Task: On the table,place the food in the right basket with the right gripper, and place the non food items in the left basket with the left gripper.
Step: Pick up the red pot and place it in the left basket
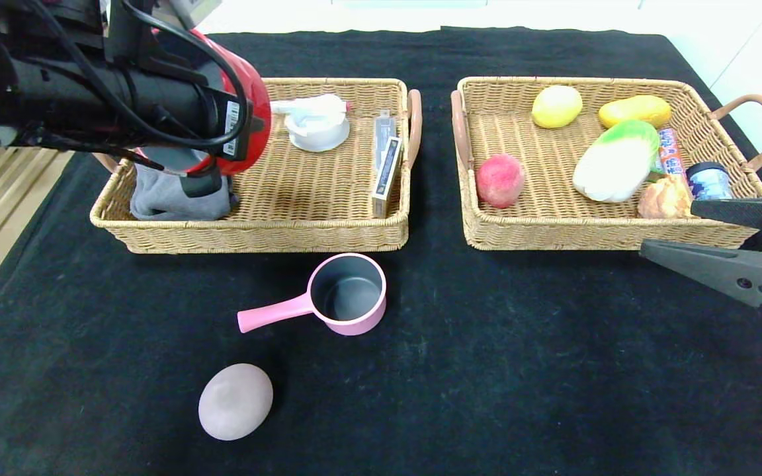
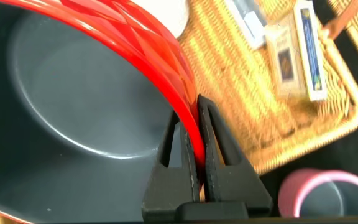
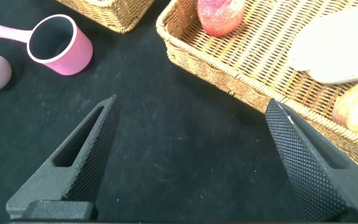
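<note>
Between my left gripper's jaws, clamped tight, sits the red pot's rim; below lies the left basket. I should lower it level before releasing, clear of the grey cloth.

white label on left wrist, print illegible, card box print unreadable

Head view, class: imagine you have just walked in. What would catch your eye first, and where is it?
First, the red pot, held up over the left basket with its rim pinched in the left gripper's shut jaws. Next, the pink saucepan and the pale lilac-grey lump lying loose on the black table in front of the baskets. The right gripper hangs with jaws wide by the right basket's front corner.
</note>
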{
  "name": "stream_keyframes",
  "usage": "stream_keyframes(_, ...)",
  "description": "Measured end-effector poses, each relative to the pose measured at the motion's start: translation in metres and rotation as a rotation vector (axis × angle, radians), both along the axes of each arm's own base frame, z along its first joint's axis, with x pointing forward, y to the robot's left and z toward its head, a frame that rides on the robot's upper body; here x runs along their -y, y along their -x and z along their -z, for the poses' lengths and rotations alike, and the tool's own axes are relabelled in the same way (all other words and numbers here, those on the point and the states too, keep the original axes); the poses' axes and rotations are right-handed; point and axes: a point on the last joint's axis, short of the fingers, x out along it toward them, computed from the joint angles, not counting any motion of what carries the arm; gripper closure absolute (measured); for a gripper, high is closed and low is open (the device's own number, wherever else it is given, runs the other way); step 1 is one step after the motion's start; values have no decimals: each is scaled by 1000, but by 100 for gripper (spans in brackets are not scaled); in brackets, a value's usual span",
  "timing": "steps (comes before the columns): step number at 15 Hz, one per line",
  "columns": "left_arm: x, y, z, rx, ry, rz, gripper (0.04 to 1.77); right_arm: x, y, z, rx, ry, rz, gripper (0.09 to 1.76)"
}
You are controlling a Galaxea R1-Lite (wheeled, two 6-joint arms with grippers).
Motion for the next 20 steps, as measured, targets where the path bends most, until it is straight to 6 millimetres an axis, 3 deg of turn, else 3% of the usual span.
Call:
stream_keyframes(5, -3, -34, 14, 36, 29, 69, 163, 0, 0, 1, -3, 1, -1, 14)
stream_keyframes(11, -4, -42, 22, 13, 26, 80, 163, -1, -2, 2, -9, 3, -2, 14)
stream_keyframes(17, -4, -41, 22, 13, 18, 82, 83, -1, -2, 2, -10, 3, -2, 14)
stream_keyframes(20, -4, -40, 22, 13, 18, 83, 60, -1, -2, 2, -10, 3, -2, 14)
